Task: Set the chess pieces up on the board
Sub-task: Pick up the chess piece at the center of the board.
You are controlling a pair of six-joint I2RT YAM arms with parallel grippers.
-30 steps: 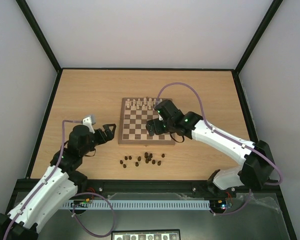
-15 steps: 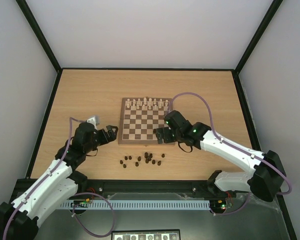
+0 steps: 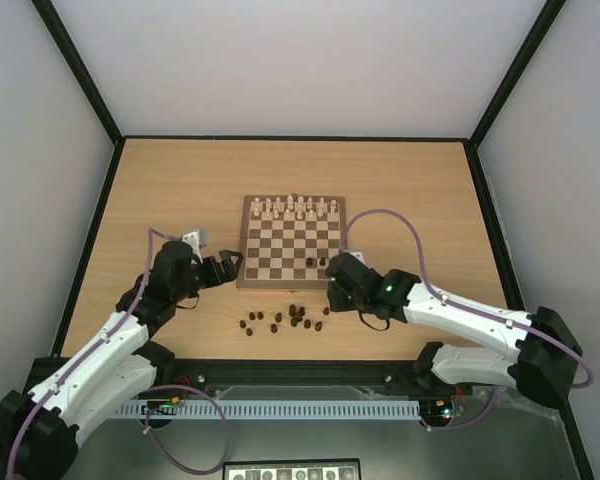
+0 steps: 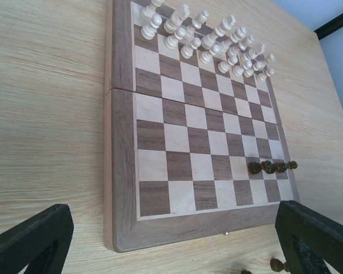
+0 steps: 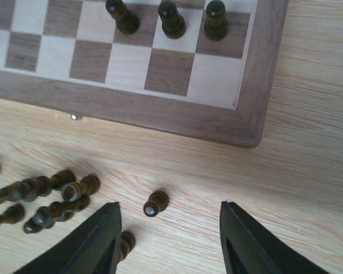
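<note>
Pieces: dark chess pieces (image 3: 285, 320) mostly lying scattered on table (image 3: 160, 200) just before board (image 3: 280, 283); three stand on board's right side. I see right gripper (image 5: 168, 216) fingers apart, above one fallen pawn (image 5: 155, 203), no contact. Left gripper (image 3: 227, 264) spread wide by board's near-left corner.

A light wooden table (image 3: 180, 190) with grain running left to right fills the floor of a small enclosure. A thin black edging (image 3: 300, 138) borders it on the far, left and right sides. Plain pale walls stand on three sides: the far wall (image 3: 300, 60), the left wall (image 3: 30, 200) and the right wall (image 3: 570, 200). They meet at two black corner posts (image 3: 78, 70) that lean outward toward the top. Along the near edge runs a black rail (image 3: 300, 372), then a pale slotted strip (image 3: 300, 409) over a dark grey surface (image 3: 540, 440). The light is soft and even — shadows are faint.
</note>
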